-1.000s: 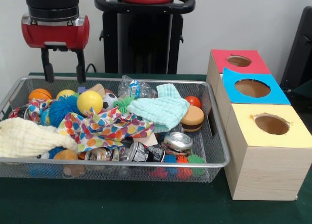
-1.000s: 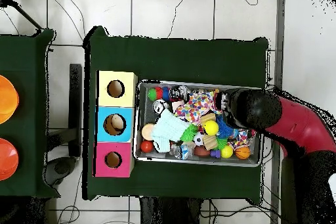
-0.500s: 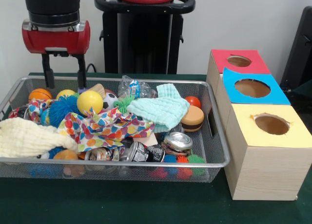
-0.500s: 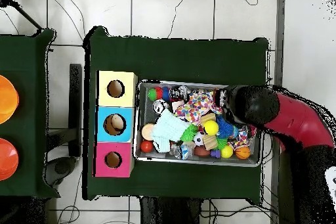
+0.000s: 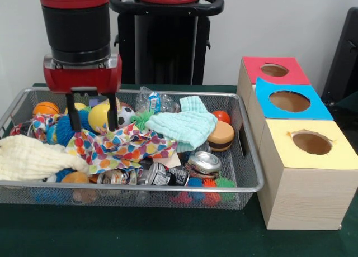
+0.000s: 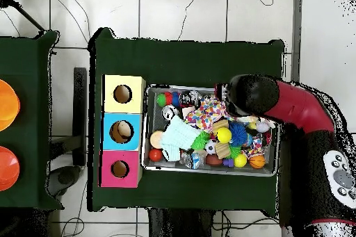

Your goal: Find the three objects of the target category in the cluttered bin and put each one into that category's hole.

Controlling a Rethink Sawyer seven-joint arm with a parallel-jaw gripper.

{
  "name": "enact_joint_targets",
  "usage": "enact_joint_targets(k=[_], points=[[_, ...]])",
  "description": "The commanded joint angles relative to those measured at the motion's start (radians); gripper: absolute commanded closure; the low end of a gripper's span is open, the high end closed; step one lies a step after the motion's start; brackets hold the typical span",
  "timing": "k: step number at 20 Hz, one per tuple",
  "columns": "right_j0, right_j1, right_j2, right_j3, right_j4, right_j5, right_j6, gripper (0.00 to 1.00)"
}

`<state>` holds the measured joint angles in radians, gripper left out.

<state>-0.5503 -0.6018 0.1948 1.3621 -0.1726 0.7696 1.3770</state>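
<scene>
Red-black arm [image 5: 78, 28] vertical, wrist pointing straight down; gripper [image 5: 93, 119] low, its two black fingers [image 5: 72, 113] spread apart, nothing between them.

Beside the wire bin [image 5: 246, 185] stand 3 boxes: 1 red-topped box [image 5: 253, 70], 1 blue-topped box [image 5: 263, 103] and 1 yellow-topped box [image 5: 291, 156], each with 1 round hole. In the bin lie 3 cloths: 1 cream cloth [image 5: 31, 159], 1 spotted cloth [image 5: 120, 148], 1 mint cloth [image 5: 187, 125]. Also in the bin: 1 burger toy [image 5: 221, 136], 2 yellow balls [image 5: 99, 115], 1 soccer ball [image 5: 127, 114].
</scene>
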Motion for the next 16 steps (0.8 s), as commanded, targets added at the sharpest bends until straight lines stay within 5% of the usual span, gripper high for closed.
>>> enact_joint_targets(k=[1,16], points=[[0.026,0.111,0.052,-0.147,0.021,0.128,0.066,0.00],[0.037,0.150,0.047,-0.207,0.031,0.147,0.053,0.00]])
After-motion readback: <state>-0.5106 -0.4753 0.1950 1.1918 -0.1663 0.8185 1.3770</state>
